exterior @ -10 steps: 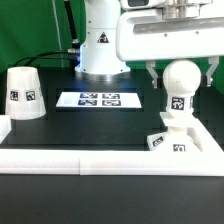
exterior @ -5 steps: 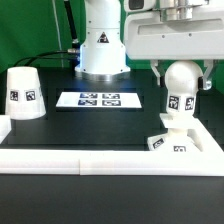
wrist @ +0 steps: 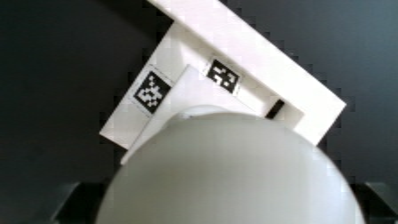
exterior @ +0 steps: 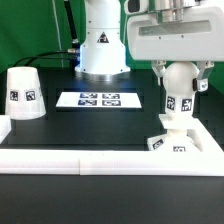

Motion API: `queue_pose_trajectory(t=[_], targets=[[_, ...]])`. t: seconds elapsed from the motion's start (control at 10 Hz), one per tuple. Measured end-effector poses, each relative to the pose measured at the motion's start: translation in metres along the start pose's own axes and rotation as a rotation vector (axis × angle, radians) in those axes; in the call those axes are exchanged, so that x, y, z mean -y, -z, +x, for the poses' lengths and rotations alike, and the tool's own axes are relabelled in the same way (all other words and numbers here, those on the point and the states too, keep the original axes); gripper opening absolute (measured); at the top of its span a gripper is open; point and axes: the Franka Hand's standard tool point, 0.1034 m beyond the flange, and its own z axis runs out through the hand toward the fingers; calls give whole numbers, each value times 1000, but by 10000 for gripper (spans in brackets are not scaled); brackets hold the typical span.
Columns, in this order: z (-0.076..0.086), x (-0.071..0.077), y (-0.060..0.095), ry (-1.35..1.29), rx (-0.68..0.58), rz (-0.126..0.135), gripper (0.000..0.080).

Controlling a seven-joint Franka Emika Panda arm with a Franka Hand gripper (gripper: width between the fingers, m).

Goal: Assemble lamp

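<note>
Fingers point(exterior: 160, 72): two, at the same spread as a second ago, now pressing either flank of the item between them.
Gripper point(exterior: 181, 74): one, clamped.
White round-ended plastic bulb point(exterior: 180, 88): one, upright, seated on the small square white base block point(exterior: 170, 141), one, at its 6 o'clock. You are likely twisting it home.
White truncated-cone shade point(exterior: 22, 93): one, at 9 o'clock, well apart, not yet fitted.
Marker board point(exterior: 99, 99): one.
</note>
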Motion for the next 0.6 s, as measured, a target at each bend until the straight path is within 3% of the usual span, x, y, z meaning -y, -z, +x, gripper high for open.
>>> queue_pose_trajectory(t=[0.6], targets=[[3, -1, 1, 467, -3, 0, 698]])
